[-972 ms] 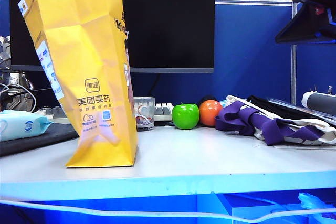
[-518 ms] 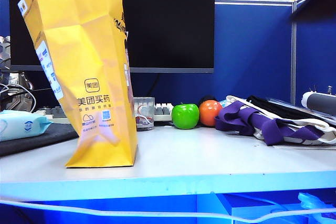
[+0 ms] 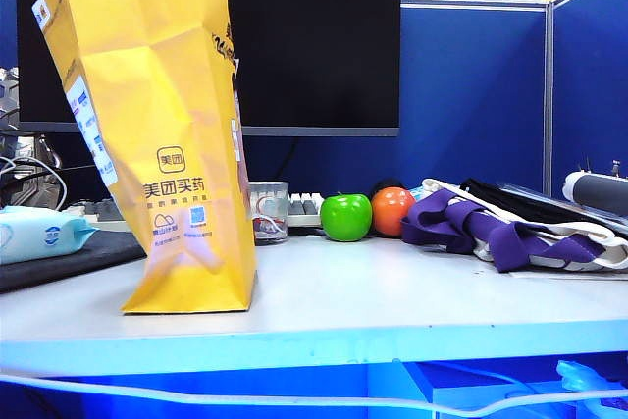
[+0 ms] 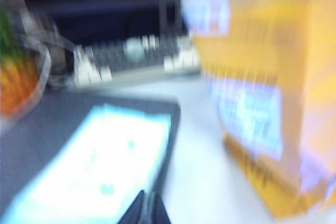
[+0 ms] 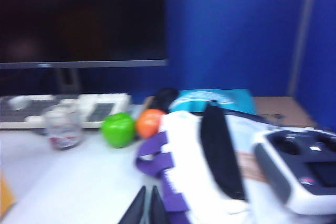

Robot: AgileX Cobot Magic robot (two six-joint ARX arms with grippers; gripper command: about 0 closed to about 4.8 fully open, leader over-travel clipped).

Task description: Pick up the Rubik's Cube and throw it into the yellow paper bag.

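Nearest to the exterior camera, at the lower left of that frame, the yellow paper bag (image 3: 167,144) stands upright on the pale table (image 3: 392,301), leaning a little and rising to the upper left corner. Its mouth is above what the camera can look into.

Neither arm appears in the exterior view. In the left wrist view, which is very blurred, the left gripper (image 4: 145,211) has its two dark fingers pressed together with nothing between them. The bag's printed side is close beside it, and a pale blue pack of wipes (image 4: 100,171) on a dark mat lies just before it. The right gripper (image 5: 147,205) is also clenched and empty. It looks over a white cloth bag with purple straps (image 5: 168,171).

Farther back, at the middle of the exterior frame, come a small glass (image 3: 269,211), a green apple (image 3: 346,217) and an orange (image 3: 393,211) touching it, then a keyboard (image 3: 306,208) and the dark monitor (image 3: 314,36).

The Rubik's Cube shows in no view, so I cannot tell which way it lies from either pair of fingers. My judgement is that it may already be inside the bag, or hidden behind it. If it must yet be found, the left arm is the one nearer to the bag.
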